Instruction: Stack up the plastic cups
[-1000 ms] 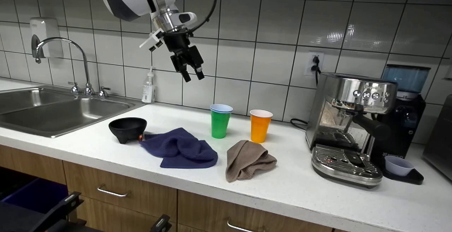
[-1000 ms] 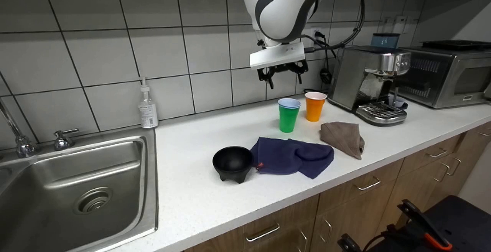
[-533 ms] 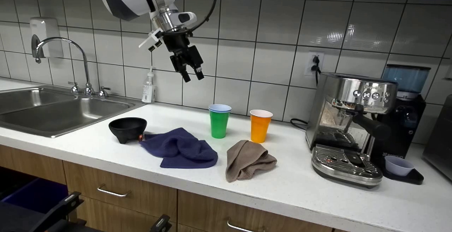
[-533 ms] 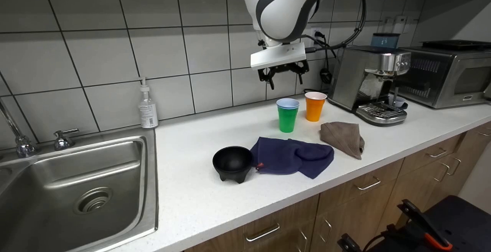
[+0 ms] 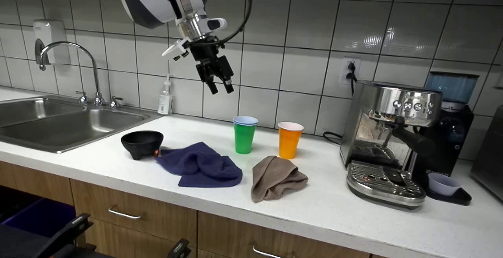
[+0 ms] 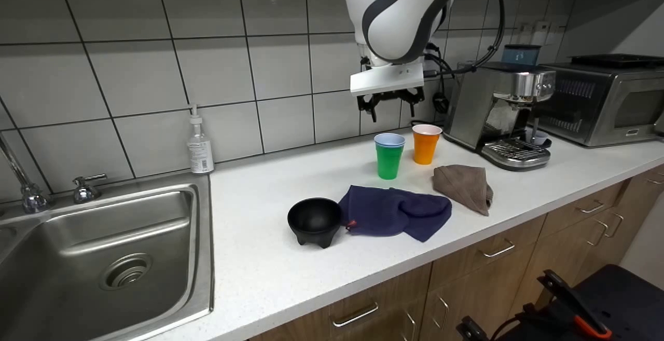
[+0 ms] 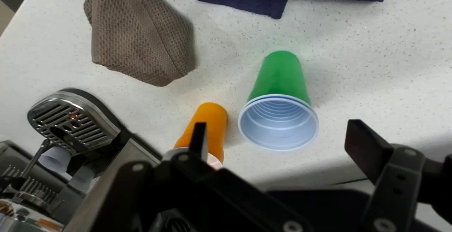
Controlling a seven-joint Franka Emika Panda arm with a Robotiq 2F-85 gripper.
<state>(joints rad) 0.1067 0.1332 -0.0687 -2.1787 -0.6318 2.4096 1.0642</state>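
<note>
The green cup [image 5: 244,139] stands upright on the counter with the blue cup [image 5: 245,121] nested inside it. Only the blue cup's rim shows above the green in both exterior views. The orange cup [image 5: 290,143] stands upright and apart, to the right of the green cup. My gripper [image 5: 221,90] is open and empty, above the cups and a little left of the green cup in that exterior view. In the wrist view, the blue cup's inside [image 7: 279,128] shows between the spread fingers, well below them. The left finger hides part of the orange cup [image 7: 213,119].
A blue cloth [image 5: 202,165] and a brown cloth [image 5: 277,179] lie in front of the cups. A black bowl [image 5: 142,144] stands left, near the sink [image 5: 94,126]. A coffee machine [image 5: 387,140] stands right. The tiled wall [image 5: 259,69] is behind.
My gripper has moved a little to the right in both exterior views and stays open. The rim of the nested green and blue cups has shifted very slightly left since one second ago.
</note>
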